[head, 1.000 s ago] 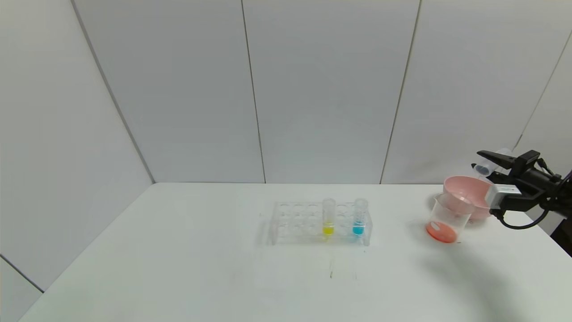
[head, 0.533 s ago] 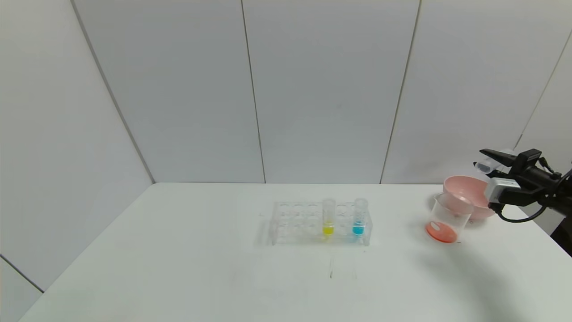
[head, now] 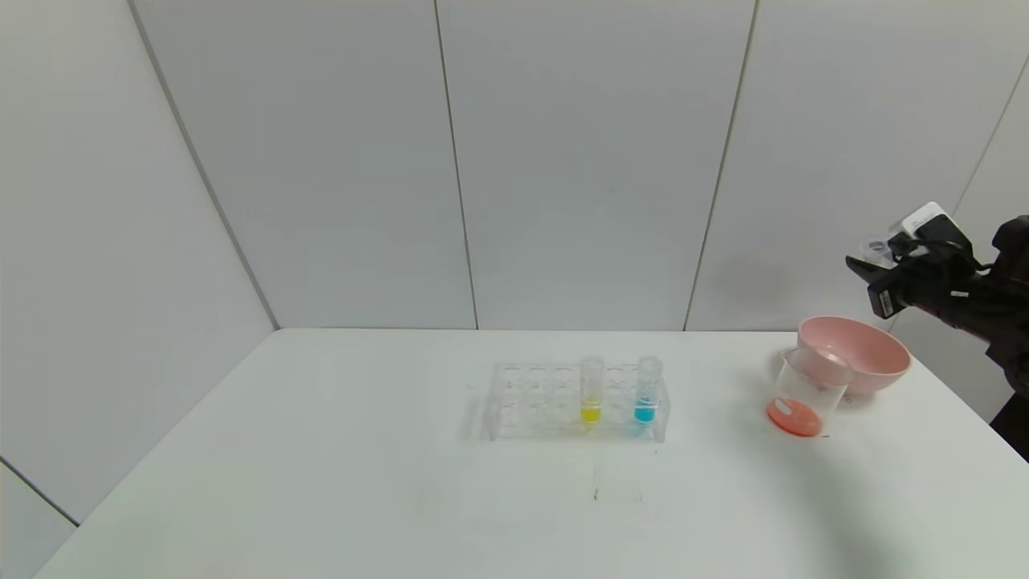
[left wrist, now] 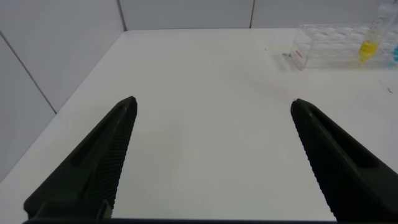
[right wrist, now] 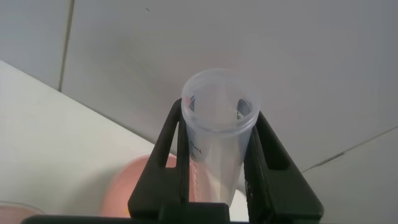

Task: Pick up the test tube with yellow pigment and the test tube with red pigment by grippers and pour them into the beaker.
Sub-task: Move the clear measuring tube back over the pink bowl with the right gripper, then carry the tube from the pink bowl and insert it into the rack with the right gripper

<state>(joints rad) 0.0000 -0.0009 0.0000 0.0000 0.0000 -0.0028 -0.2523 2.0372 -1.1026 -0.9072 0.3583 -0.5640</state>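
Right tool (head: pixel 876 269) above pink bowl (head: pixel 856 351), clamped on emptied red-pigment tube (right wrist: pixel 219 134), beaker (head: pixel 804 396) with red liquid beside bowl, yellow tube (head: pixel 591 391) in rack (head: pixel 575 400), left tool (left wrist: pixel 211 155) spread wide over bench (head: pixel 321 466)

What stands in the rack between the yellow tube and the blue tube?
In the head view, one empty hole of the clear rack separates the yellow tube from the blue tube; no tube stands between them.
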